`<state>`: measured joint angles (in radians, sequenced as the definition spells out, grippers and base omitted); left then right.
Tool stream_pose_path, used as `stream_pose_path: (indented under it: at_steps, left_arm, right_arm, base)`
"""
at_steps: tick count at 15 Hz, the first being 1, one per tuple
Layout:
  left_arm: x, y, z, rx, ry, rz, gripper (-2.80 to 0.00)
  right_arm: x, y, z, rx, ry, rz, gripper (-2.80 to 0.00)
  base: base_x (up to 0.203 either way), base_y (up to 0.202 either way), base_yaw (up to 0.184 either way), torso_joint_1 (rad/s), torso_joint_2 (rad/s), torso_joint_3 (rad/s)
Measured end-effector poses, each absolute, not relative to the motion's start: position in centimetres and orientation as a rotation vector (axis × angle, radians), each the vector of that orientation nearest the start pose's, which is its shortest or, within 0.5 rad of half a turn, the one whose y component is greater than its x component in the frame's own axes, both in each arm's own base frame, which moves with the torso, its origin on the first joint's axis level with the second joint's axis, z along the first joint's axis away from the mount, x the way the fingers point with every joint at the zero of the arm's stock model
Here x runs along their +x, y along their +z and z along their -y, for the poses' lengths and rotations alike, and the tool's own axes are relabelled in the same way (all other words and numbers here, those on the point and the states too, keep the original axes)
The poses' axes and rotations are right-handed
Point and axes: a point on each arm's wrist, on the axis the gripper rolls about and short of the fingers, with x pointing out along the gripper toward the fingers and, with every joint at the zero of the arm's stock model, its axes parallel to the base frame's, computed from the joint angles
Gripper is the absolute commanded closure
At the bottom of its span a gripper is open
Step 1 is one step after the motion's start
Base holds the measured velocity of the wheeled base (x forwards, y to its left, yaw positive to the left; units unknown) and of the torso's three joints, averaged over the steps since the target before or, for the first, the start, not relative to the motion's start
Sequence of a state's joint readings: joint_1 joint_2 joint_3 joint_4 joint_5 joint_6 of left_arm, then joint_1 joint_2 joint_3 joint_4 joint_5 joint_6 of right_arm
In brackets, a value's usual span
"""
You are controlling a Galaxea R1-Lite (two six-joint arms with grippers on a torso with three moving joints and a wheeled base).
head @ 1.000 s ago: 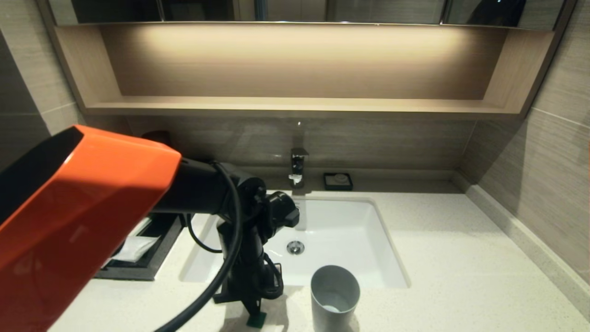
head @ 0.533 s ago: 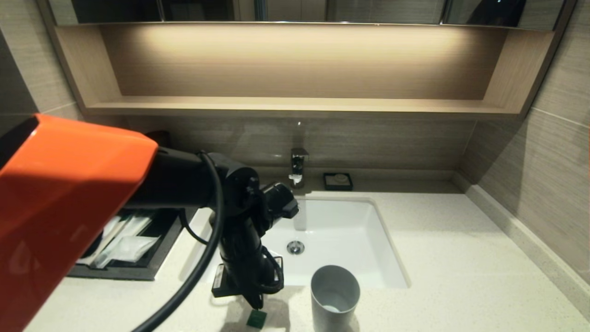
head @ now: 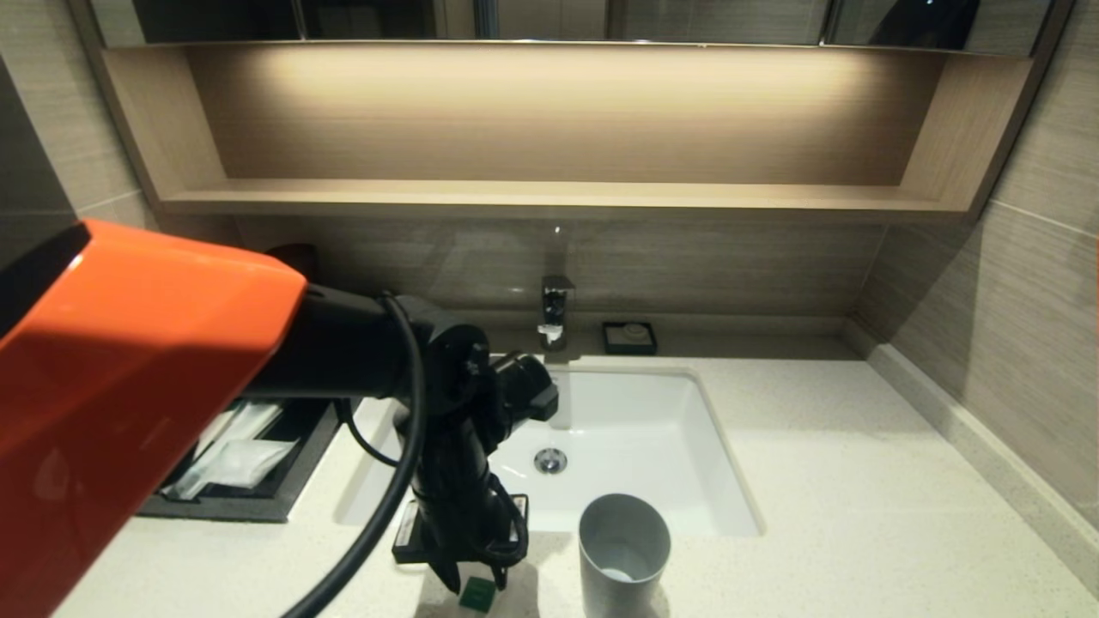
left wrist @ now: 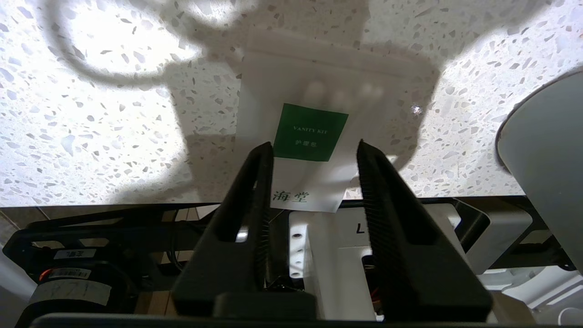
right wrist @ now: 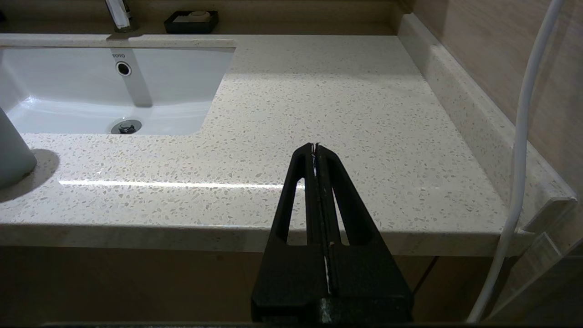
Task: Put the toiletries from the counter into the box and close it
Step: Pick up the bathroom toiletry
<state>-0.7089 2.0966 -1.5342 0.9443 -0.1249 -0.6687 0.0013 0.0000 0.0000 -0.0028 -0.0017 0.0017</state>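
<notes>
At the front edge of the table [head: 859, 481], just left of the grey cup [head: 624, 554], the sachet [left wrist: 319, 136] with the green square lies flat, overhanging the edge; it looks light, limp and slippery, so that free end seems best to pinch. The left gripper [left wrist: 314, 152], jaws spread, straddles it, lower than half a second ago. The right gripper [right wrist: 315, 148], pressed together, hangs off the front right corner.

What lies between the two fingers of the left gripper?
In the left wrist view, the sachet with its green square lies on the counter between the open left gripper fingers.
</notes>
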Motion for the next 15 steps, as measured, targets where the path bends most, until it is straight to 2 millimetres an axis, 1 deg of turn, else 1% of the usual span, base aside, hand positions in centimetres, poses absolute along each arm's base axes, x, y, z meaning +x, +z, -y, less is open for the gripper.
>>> stream_pose_path:
  at_steps: [8, 15]
  left_arm:
    - [25.9, 12.4, 22.7, -0.042, -0.157, -1.608, -2.80]
    - [26.4, 11.3, 23.0, -0.013, -0.130, -1.617, -2.80]
  right_arm:
    - [-2.3, 7.6, 0.0, 0.001, 0.000, 0.003, 0.00]
    - [-2.3, 7.6, 0.0, 0.002, -0.001, 0.002, 0.00]
  base:
    - [0.000, 0.000, 0.000, 0.000, 0.00, 0.000]
    - [0.000, 0.000, 0.000, 0.000, 0.00, 0.000]
